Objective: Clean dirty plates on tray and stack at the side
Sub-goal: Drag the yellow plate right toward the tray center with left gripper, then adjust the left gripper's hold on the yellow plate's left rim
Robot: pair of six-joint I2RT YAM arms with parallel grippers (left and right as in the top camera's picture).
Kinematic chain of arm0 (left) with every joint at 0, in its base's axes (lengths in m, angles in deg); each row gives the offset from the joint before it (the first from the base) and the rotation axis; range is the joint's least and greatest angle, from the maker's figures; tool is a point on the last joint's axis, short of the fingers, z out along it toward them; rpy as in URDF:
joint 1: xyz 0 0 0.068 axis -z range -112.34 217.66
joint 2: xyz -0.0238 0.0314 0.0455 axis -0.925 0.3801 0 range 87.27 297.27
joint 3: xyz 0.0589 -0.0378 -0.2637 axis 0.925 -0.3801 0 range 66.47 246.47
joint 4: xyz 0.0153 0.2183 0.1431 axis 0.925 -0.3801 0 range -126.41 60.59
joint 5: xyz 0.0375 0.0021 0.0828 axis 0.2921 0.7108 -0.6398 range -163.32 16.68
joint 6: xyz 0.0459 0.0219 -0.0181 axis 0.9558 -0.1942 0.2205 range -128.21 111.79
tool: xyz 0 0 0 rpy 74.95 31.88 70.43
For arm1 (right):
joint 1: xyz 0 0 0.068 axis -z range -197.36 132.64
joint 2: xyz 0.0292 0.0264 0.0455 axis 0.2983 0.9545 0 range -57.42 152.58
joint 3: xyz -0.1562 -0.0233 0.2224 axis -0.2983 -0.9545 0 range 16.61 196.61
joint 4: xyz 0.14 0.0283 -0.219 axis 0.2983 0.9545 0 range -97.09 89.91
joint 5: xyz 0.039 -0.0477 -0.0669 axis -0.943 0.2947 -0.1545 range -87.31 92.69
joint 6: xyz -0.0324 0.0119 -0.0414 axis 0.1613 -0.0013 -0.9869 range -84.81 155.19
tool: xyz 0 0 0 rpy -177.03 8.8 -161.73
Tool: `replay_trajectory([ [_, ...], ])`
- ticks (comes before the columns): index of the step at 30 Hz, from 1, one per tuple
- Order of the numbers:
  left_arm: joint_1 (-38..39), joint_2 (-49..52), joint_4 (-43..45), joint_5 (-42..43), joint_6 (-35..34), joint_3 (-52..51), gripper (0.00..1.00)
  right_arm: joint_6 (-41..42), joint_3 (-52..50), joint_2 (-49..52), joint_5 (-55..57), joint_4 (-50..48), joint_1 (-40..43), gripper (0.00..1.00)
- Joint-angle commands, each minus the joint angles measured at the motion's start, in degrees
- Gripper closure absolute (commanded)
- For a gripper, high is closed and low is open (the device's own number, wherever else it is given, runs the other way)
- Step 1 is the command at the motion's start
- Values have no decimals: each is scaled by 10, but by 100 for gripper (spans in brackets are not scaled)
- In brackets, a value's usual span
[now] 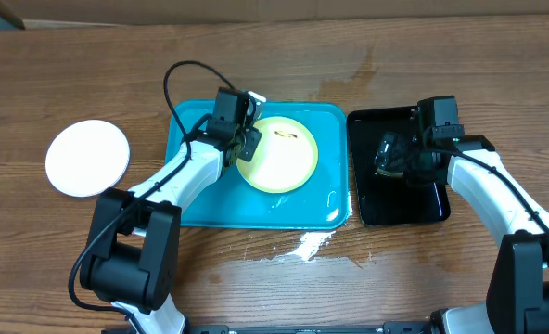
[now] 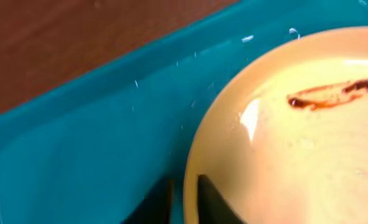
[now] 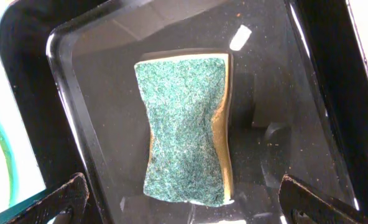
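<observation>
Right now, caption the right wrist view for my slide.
Open right gripper above a green-topped sponge lying in the black tray.

On the table (image 1: 70,74), the large tray (image 1: 256,209) sits in the middle, with one plate (image 1: 288,158) lying in its far right part. A second plate (image 1: 87,158) lies on the table well to its left. Just right of the large tray stands a smaller tray (image 1: 386,209), with a sponge (image 3: 184,127) lying inside it.

Both arms (image 1: 184,178) are white-shelled with black joints and cables (image 1: 174,76); the left end effector (image 2: 185,202) and right end effector (image 3: 184,208) are black.
</observation>
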Motion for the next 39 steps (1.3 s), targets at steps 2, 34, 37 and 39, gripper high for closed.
replay_trajectory([
  [2, 0, -3, 31, 9, 97, -2, 30, -2, -3, 0, 1, -3, -1, 0],
  [34, 69, -40, -223, 109, -833, -8, 59, -2, -3, 0, 1, -3, -1, 0],
  [37, 89, -40, -227, 78, -838, -8, 60, -2, -3, 0, 1, -3, -1, 0],
  [39, 99, -40, -228, 67, -838, -10, 63, -2, -3, 0, 1, -3, -1, 0],
])
